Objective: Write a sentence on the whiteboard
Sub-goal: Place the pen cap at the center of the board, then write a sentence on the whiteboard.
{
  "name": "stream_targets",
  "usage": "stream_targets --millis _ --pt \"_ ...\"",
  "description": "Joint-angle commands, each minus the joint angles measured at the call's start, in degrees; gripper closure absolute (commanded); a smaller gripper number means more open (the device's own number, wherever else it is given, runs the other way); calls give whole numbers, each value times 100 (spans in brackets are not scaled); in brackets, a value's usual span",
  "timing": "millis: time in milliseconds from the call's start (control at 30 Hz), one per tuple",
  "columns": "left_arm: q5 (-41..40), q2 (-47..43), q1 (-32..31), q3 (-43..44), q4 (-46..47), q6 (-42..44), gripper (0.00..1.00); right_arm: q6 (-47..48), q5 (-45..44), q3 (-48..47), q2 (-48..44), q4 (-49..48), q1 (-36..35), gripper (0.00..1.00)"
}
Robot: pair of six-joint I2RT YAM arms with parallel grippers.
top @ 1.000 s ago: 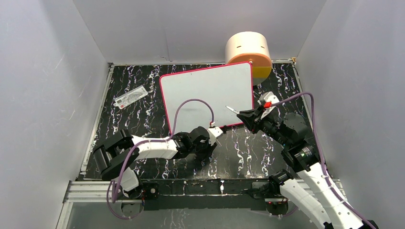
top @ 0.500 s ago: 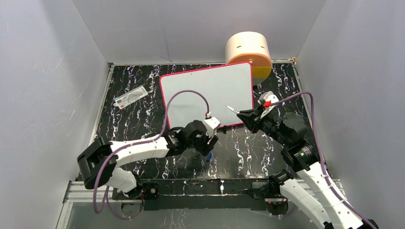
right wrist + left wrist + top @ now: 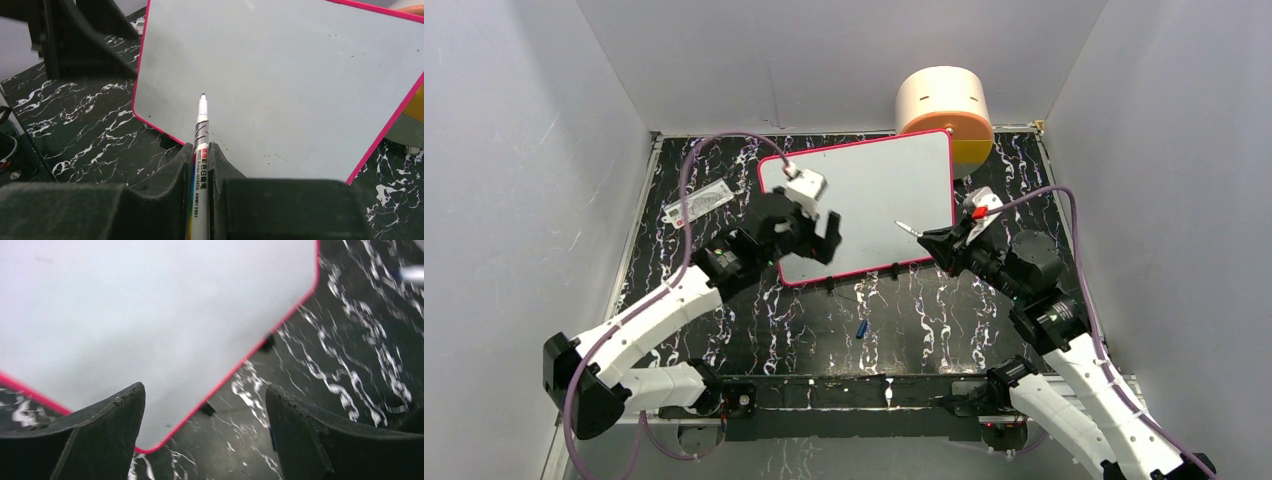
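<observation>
The whiteboard (image 3: 874,190) stands propped up on the black marbled table, leaning back, white with a thin pink-red frame. No sentence shows on it; its surface is blank in every view. My left gripper (image 3: 821,240) hovers open in front of the board's near left corner with nothing between its fingers. In the left wrist view the board (image 3: 150,310) and its rounded corner are beyond the left gripper (image 3: 205,387). My right gripper (image 3: 936,243) is shut on a white marker (image 3: 201,130). The marker's blue tip points toward the whiteboard (image 3: 280,75) near its right edge, in front of the surface.
A small blue cap (image 3: 862,328) lies on the table in front of the board. A cream and orange cylinder (image 3: 944,108) stands at the back right, touching the board's far corner. A small grey-white packet (image 3: 699,202) lies at the left. Grey walls enclose the table.
My left arm rose from the table's front, left the blue cap lying there, swung back and left in front of the board, and opened its jaws. The right arm barely moved.
</observation>
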State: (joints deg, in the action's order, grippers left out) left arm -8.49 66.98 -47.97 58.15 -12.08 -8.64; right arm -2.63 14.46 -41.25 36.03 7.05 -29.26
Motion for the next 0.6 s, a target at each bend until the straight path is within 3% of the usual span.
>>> stream_targets --millis 0,433,567 --pt "279 -297 817 535 -408 55 13 -97 74 -388 89 -252 22 100" --pt "1521 -484 3104 935 -276 -345 8 -66 206 -640 417 -238 24 100" --pt "2407 -411 3898 843 8 -706 8 -59 347 -741 624 -242 23 100"
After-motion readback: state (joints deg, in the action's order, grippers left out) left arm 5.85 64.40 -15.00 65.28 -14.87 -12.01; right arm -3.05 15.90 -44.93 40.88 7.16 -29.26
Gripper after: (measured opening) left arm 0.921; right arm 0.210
